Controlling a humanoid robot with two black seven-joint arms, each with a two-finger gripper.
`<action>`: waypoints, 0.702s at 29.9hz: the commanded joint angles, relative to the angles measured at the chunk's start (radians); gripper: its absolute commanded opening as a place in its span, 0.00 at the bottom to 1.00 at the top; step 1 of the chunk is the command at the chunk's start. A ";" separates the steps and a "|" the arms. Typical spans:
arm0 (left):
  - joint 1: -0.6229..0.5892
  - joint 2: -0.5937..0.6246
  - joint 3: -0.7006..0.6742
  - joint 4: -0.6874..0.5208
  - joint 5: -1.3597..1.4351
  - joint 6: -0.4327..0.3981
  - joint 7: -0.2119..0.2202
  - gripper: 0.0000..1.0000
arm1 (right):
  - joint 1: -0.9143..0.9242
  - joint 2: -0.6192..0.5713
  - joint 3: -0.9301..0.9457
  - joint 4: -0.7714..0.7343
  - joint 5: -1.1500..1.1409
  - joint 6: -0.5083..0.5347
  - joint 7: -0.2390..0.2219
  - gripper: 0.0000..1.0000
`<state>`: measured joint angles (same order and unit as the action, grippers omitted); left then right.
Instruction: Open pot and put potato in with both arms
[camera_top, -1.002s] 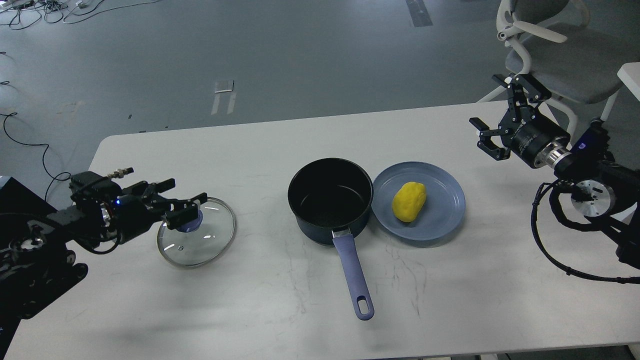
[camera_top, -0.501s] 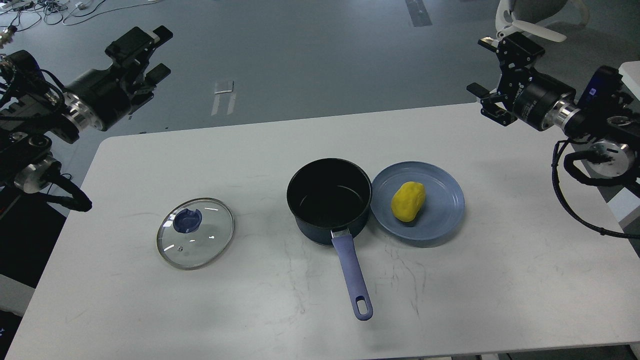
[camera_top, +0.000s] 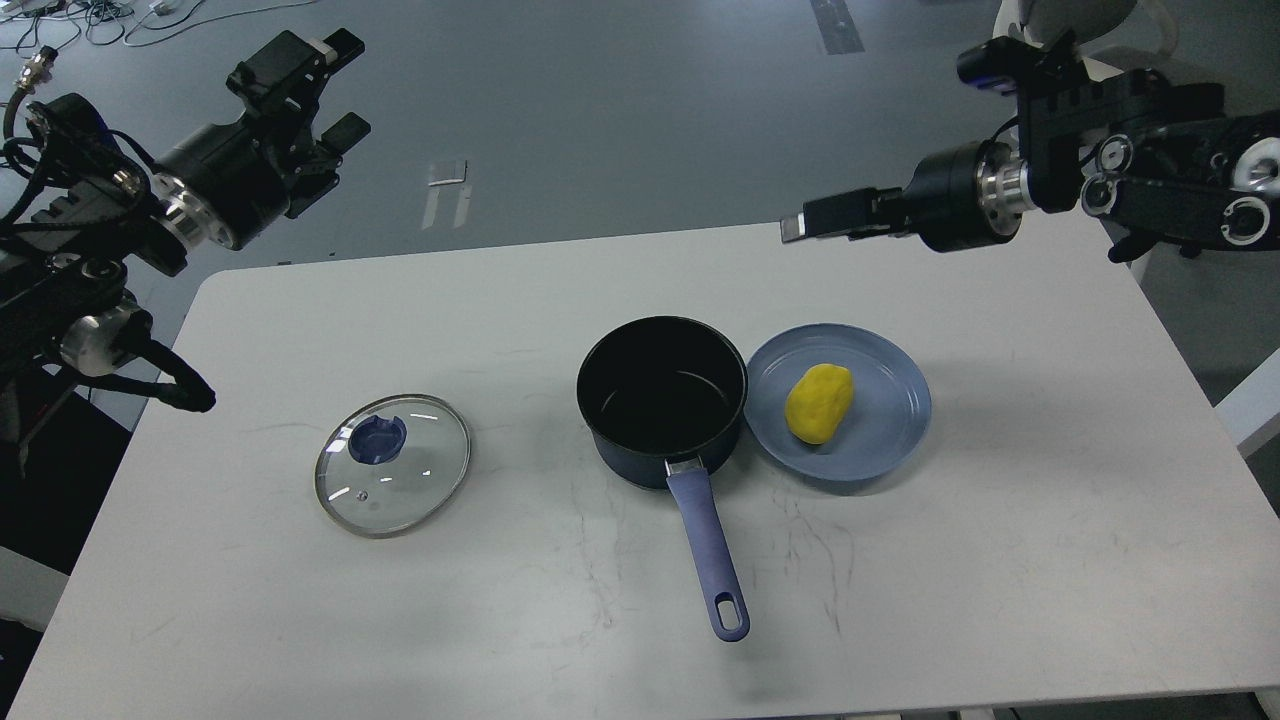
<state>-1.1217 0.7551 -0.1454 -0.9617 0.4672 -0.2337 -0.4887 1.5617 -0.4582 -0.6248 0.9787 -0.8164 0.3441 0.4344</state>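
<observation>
The dark pot (camera_top: 661, 400) stands open and empty at the table's middle, its blue handle (camera_top: 708, 550) pointing toward me. The glass lid (camera_top: 392, 465) with a blue knob (camera_top: 376, 439) lies flat on the table to the pot's left. The yellow potato (camera_top: 818, 402) lies on a blue plate (camera_top: 893, 400) that touches the pot's right side. My left gripper (camera_top: 332, 88) is open and empty, raised high beyond the table's far left corner. My right gripper (camera_top: 803, 226) is seen side-on above the table's far edge, above and behind the plate; its fingers cannot be told apart.
The white table (camera_top: 1050, 500) carries only the pot, lid and plate. Grey floor with cables (camera_top: 90, 20) lies beyond the far edge. A white chair (camera_top: 1080, 15) stands at the far right behind my right arm.
My left gripper let go of the lid's knob and rose up and away to the far left. My right gripper swung left, now pointing over the table's far edge toward the plate.
</observation>
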 joint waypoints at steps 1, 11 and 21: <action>0.000 -0.002 0.001 -0.003 0.001 0.001 0.000 0.98 | 0.058 0.049 -0.137 0.050 -0.060 0.007 0.004 1.00; -0.006 -0.049 0.000 -0.003 0.001 0.002 0.000 0.98 | 0.126 0.119 -0.295 0.138 0.282 0.145 -0.207 1.00; -0.009 -0.053 -0.002 -0.003 0.001 0.002 0.000 0.98 | 0.104 0.228 -0.414 0.110 0.428 0.041 -0.283 1.00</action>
<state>-1.1284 0.7028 -0.1472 -0.9645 0.4679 -0.2315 -0.4887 1.6756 -0.2474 -1.0136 1.1012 -0.4068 0.3938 0.1588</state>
